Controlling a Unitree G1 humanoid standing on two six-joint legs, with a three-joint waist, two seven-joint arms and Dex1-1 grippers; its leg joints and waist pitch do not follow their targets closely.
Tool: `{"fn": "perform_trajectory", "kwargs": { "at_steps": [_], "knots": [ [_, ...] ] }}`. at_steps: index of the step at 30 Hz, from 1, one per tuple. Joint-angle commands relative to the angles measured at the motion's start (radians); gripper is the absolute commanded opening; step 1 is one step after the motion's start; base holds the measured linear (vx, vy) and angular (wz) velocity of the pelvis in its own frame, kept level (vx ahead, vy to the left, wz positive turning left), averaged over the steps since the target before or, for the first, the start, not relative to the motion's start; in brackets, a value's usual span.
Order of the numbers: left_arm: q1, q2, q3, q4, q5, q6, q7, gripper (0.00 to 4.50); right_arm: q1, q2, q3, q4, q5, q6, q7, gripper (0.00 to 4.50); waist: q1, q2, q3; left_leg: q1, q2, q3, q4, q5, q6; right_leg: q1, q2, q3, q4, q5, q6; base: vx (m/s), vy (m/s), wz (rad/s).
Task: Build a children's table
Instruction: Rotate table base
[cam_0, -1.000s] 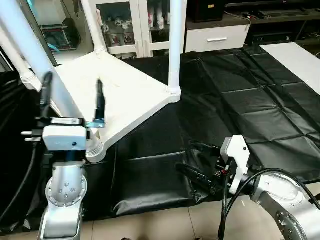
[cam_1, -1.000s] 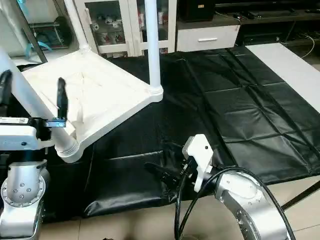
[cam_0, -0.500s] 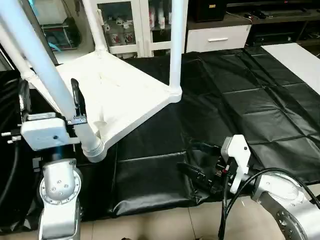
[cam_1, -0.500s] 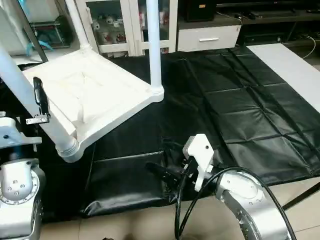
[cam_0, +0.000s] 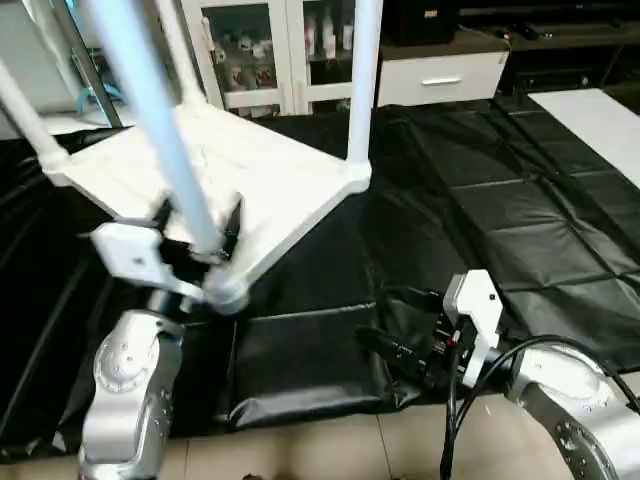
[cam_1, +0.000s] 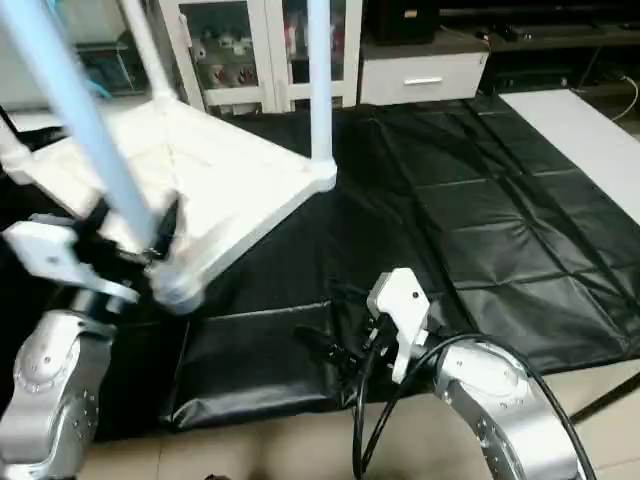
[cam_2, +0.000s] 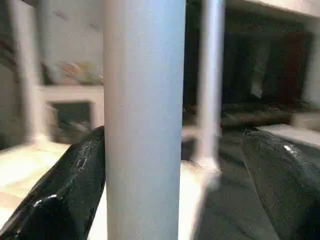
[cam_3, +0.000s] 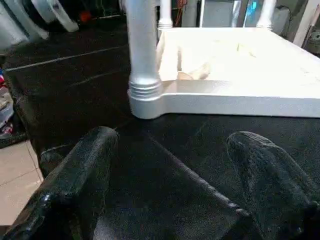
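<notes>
The left gripper (cam_0: 195, 228) has swung in around the nearest leg (cam_0: 165, 140), fingers wide, unclamped; the right gripper (cam_0: 385, 322) rests wide, empty.

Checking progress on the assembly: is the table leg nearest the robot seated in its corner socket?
Seated: the nearest leg rises from the corner socket of the upside-down tabletop.

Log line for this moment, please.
tabletop upside down on black cover | legs in corner sockets | left gripper open around near leg | right gripper open, empty
</notes>
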Motion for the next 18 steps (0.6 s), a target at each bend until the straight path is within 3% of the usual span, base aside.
{"fn": "perform_trajectory", "kwargs": {
  "at_steps": [1,5,6,8,10,11,14,15,16,17,18],
  "knots": [
    [-0.032,0.021,-0.056,0.043,-0.030,0.066,-0.108,4.45,-0.024,-0.006,-0.003,0.009,-0.003,-0.013,0.013,3.79,-0.001,-0.011,-0.047,0.025,0.039,-0.028,-0.092,-0.417,-0.017,0.011,-0.011,0.018,-0.079,-0.396,-0.096,0.000,0.000,0.00],
    [-0.127,0.033,-0.133,0.140,-0.035,0.109,-0.245,4.45,-0.040,-0.005,-0.007,0.021,-0.006,-0.019,0.012,3.79,0.008,-0.006,-0.049,0.033,0.040,-0.024,-0.092,-0.403,-0.027,0.009,-0.012,0.022,-0.077,-0.358,-0.110,0.000,0.000,0.00],
    [-0.180,0.010,-0.172,0.179,-0.038,0.129,-0.289,4.45,-0.041,-0.006,-0.009,0.019,-0.008,-0.020,0.009,3.79,0.010,-0.008,-0.050,0.033,0.042,-0.022,-0.092,-0.392,-0.027,0.012,-0.012,0.023,-0.075,-0.328,-0.122,0.000,0.000,0.00],
    [-0.203,0.000,-0.187,0.195,-0.041,0.138,-0.307,4.45,-0.040,-0.007,-0.009,0.017,-0.008,-0.021,0.008,3.79,0.014,-0.010,-0.054,0.030,0.042,-0.020,-0.090,-0.351,-0.021,0.019,-0.014,0.025,-0.068,-0.270,-0.142,0.000,0.000,0.00],
    [-0.243,-0.025,-0.211,0.231,-0.032,0.131,-0.323,4.45,-0.039,-0.009,-0.012,0.015,-0.007,-0.020,0.007,3.79,0.013,-0.011,-0.057,0.022,0.041,-0.018,-0.087,-0.301,-0.001,0.029,-0.015,0.025,-0.061,-0.208,-0.162,0.000,0.000,0.00],
    [-0.276,-0.044,-0.229,0.262,-0.025,0.124,-0.338,4.45,-0.038,-0.011,-0.015,0.014,-0.005,-0.021,0.008,3.79,0.013,-0.005,-0.059,0.022,0.041,-0.018,-0.085,-0.292,0.003,0.030,-0.017,0.025,-0.059,-0.199,-0.165,0.000,0.000,0.00],
    [-0.350,-0.094,-0.271,0.340,-0.002,0.108,-0.370,4.45,-0.031,-0.015,-0.019,0.010,-0.006,-0.022,0.007,3.79,0.016,-0.011,-0.064,0.021,0.039,-0.015,-0.076,-0.236,0.035,0.035,-0.018,0.025,-0.056,-0.152,-0.187,0.000,0.000,0.00],
    [-0.385,-0.116,-0.290,0.390,0.027,0.081,-0.375,4.45,-0.027,-0.018,-0.022,0.007,-0.008,-0.022,0.006,3.79,0.014,-0.003,-0.064,0.020,0.038,-0.015,-0.074,-0.209,0.051,0.036,-0.017,0.024,-0.057,-0.123,-0.195,0.000,0.000,0.00],
    [-0.397,-0.124,-0.297,0.409,0.034,0.076,-0.380,4.45,-0.025,-0.019,-0.022,0.006,-0.010,-0.023,0.006,3.79,0.015,-0.009,-0.068,0.021,0.039,-0.015,-0.069,-0.193,0.061,0.039,-0.018,0.024,-0.052,-0.094,-0.205,0.000,0.000,0.00],
    [-0.422,-0.134,-0.308,0.450,0.059,0.061,-0.377,4.45,-0.022,-0.022,-0.025,0.003,-0.012,-0.023,0.004,3.79,0.016,-0.003,-0.066,0.018,0.040,-0.016,-0.070,-0.185,0.068,0.042,-0.020,0.023,-0.052,-0.090,-0.210,0.000,0.000,0.00],
    [-0.438,-0.136,-0.315,0.481,0.088,0.043,-0.358,4.45,-0.020,-0.022,-0.027,0.001,-0.013,-0.022,0.001,3.79,0.015,-0.009,-0.066,0.018,0.039,-0.014,-0.068,-0.184,0.078,0.041,-0.019,0.022,-0.055,-0.093,-0.214,0.000,0.000,0.00]
  ]
}}
